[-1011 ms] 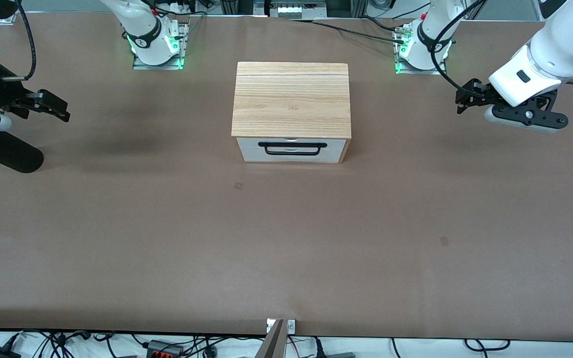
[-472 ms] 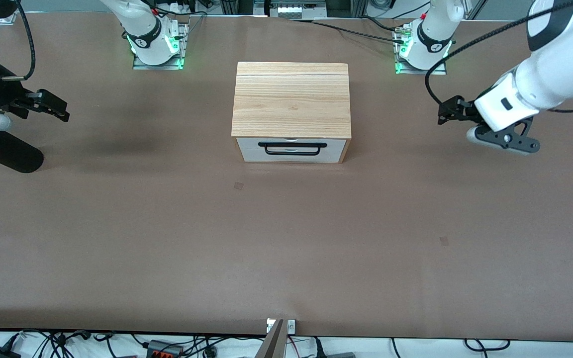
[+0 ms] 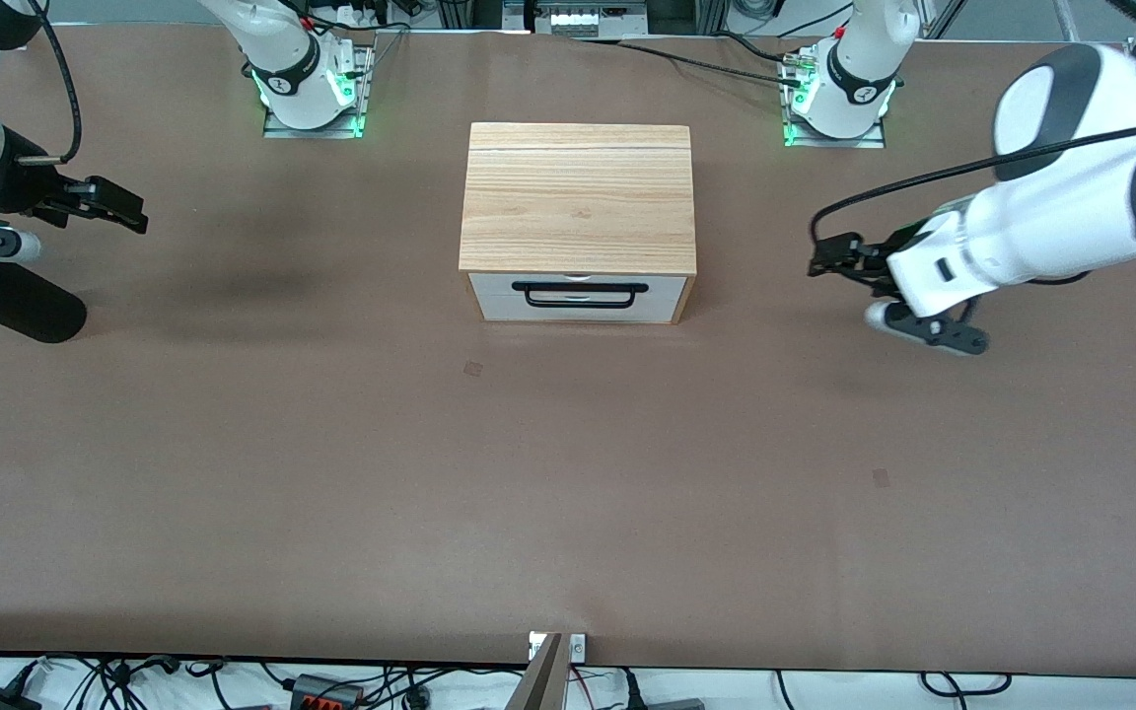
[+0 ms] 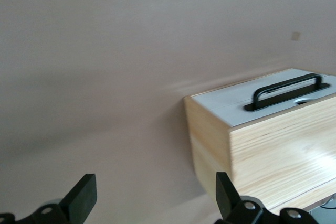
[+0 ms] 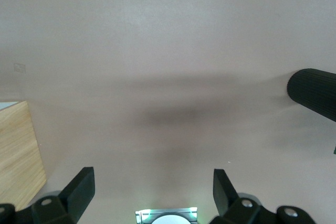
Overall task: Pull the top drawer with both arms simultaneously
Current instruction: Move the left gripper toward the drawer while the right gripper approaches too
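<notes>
While both arms are hanging in the air, we are reading the scene like this:

Top drawer: we are seeing the wide shallow drawer with the white front panel sitting shut in the light wooden cabinet, which is standing mid-table between the two arm bases; its front is facing the front camera.

Handle: the long thin black bar handle is lying across the white panel, and no finger is touching it. We are also catching it in the left wrist view.

Lower drawer: a second white front is showing just under the top one; we are not making out the seam between them clearly.

Left gripper: the small black two-finger left gripper is hovering over bare brown table toward the left arm's end, with its fingers spread wide and holding nothing. It is pointing toward the cabinet's side and is well apart from the drawer front.

Right gripper: the black two-finger right gripper is hanging over the table at the right arm's end, fingers wide apart and empty. It is much farther from the cabinet than the left gripper is, and its wrist view is catching only a corner of the wooden cabinet.

Black cylinder: a dark ribbed cylinder is sitting under the right arm.
</notes>
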You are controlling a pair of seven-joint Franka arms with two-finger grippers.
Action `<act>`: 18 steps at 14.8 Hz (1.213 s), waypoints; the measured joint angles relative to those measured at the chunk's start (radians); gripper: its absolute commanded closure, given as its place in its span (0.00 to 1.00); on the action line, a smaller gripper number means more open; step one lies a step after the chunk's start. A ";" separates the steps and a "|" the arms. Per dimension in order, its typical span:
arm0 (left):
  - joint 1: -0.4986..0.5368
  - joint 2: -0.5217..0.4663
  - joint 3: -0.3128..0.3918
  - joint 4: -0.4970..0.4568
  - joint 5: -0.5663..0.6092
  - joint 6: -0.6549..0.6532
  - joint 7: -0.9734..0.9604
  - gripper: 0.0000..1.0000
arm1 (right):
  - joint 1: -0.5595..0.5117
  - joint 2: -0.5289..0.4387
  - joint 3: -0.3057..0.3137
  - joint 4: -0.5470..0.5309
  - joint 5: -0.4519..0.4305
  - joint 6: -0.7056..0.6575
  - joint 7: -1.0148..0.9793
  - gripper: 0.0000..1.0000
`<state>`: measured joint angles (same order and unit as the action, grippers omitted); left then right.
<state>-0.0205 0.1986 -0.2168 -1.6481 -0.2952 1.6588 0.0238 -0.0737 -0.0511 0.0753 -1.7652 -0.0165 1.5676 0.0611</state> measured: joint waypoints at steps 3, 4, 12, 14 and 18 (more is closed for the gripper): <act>-0.031 0.055 0.000 0.038 -0.071 0.018 -0.002 0.00 | -0.001 0.008 -0.001 0.000 0.000 0.000 0.000 0.00; -0.030 0.079 0.000 0.046 -0.094 0.026 0.000 0.00 | -0.001 0.014 -0.001 0.002 0.000 0.001 0.000 0.00; -0.027 0.224 0.004 0.065 -0.268 0.113 0.180 0.00 | 0.039 0.187 0.003 0.063 0.185 0.005 -0.091 0.00; -0.025 0.251 0.005 0.066 -0.285 0.114 0.247 0.00 | 0.059 0.245 0.003 0.064 0.310 0.007 -0.155 0.00; -0.024 0.298 0.005 0.065 -0.347 0.113 0.324 0.00 | 0.084 0.366 0.004 0.065 0.553 0.042 -0.286 0.00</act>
<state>-0.0448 0.4963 -0.2121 -1.5828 -0.6420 1.7714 0.3481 0.0102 0.3151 0.0790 -1.7000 0.5366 1.6093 -0.2245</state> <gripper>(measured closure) 0.000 0.000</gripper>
